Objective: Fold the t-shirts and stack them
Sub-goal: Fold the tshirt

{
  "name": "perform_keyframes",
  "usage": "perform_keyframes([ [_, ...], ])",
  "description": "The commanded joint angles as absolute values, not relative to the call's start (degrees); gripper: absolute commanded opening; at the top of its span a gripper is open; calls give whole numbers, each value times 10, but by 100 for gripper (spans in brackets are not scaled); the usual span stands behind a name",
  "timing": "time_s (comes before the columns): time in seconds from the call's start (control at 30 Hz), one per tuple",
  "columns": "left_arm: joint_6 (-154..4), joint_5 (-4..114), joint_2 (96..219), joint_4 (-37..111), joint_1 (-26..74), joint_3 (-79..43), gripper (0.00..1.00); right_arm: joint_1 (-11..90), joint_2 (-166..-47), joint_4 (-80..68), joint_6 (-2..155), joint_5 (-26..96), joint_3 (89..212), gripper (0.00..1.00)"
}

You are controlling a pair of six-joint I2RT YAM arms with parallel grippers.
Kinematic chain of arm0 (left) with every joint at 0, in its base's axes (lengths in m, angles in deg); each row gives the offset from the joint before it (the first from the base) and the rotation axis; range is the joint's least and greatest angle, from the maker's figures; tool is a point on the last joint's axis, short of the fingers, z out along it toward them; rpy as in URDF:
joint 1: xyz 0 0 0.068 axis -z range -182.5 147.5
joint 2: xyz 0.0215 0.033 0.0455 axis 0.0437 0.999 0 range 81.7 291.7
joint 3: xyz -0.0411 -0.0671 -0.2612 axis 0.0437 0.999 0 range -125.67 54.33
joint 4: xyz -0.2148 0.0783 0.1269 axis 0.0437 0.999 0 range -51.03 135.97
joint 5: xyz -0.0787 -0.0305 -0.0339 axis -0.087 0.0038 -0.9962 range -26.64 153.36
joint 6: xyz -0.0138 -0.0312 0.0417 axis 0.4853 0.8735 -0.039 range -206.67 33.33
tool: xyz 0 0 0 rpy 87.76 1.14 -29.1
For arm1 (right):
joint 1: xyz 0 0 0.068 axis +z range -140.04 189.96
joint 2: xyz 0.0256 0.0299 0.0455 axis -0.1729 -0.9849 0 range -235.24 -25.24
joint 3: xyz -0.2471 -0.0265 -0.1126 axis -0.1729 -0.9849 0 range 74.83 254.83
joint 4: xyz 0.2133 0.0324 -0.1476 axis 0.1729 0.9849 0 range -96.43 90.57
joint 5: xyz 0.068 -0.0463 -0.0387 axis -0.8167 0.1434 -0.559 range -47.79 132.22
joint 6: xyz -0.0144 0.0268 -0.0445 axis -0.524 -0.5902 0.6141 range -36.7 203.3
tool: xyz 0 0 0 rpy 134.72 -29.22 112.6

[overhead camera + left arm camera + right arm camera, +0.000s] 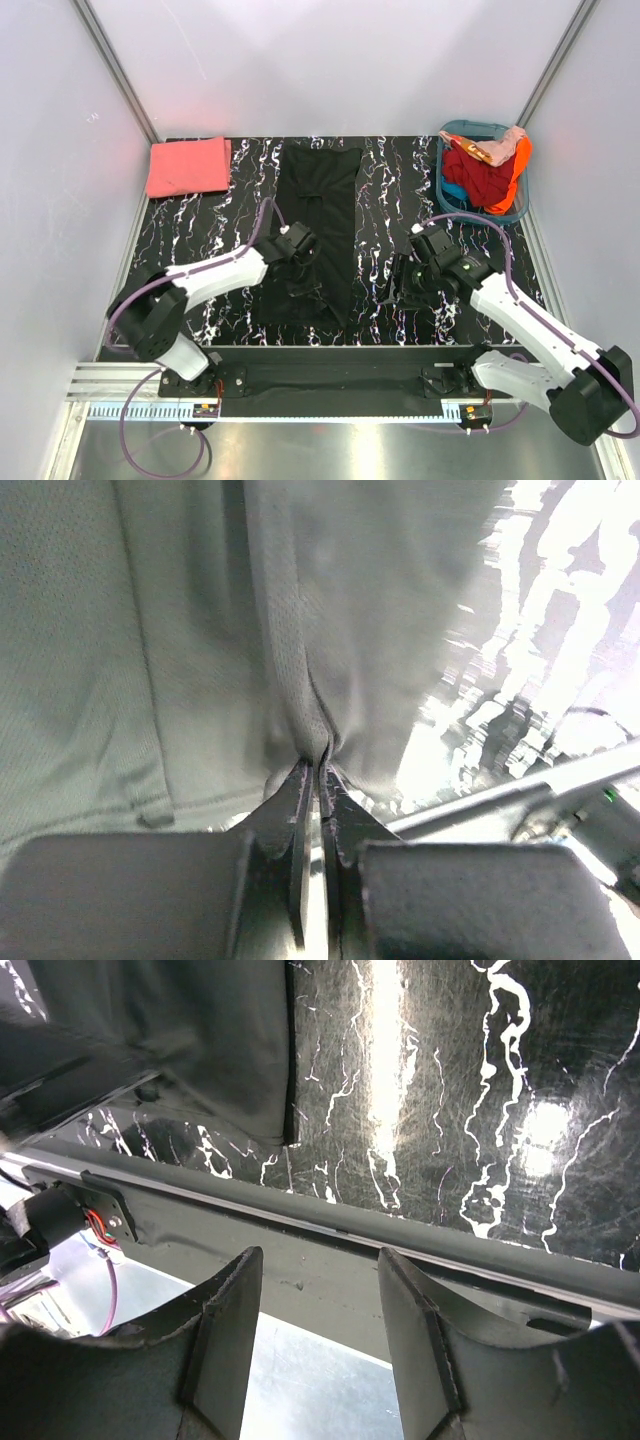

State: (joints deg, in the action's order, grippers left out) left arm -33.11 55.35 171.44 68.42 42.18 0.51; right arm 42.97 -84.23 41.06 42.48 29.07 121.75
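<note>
Nearest, across the bottom of the overhead frame, the mounting rail [330,378] carries both arms. Just beyond it, at lower centre, the left gripper [298,245] rests on the black t-shirt [322,200]. Its wrist view shows the claw [318,765] pressed together on a narrow raised ridge of that cloth. Right of centre, the right gripper [415,272] hovers over the bare marbled table [200,230], beside the shirt but not touching it. Its fingers [225,1330] stand spread with nothing between them.

The black t-shirt lies as a long strip up the middle of the frame, its near end close to the table's front edge. Farther off, the coral-pink t-shirt [188,166] sits folded at upper left. The teal basket [441,172] at upper right holds a heap of red and orange garments [485,170].

Risks noted:
- The pinch takes only a thin pleat. It may catch just the top layer, so a lift would peel the fold open.
- Only one claw has hold, so a pull would likely skew the strip or drag it.
- A shallow bite may slip out under the cloth's weight.
</note>
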Motion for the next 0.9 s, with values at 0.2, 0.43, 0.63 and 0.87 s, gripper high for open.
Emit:
perform_keyframes([
  [0.2, -355, 571, 1634, 690, 423, 46, 9, 434, -887, 360, 433, 266, 1226, 57],
  [0.43, -350, 605, 1612, 719, 423, 70, 24, 434, -908, 352, 442, 263, 1224, 57],
  [0.63, -355, 614, 1589, 727, 423, 77, 35, 435, -925, 333, 440, 250, 1208, 57],
  [0.87, -382, 565, 1578, 655, 423, 96, 36, 457, -972, 300, 436, 238, 1213, 56],
])
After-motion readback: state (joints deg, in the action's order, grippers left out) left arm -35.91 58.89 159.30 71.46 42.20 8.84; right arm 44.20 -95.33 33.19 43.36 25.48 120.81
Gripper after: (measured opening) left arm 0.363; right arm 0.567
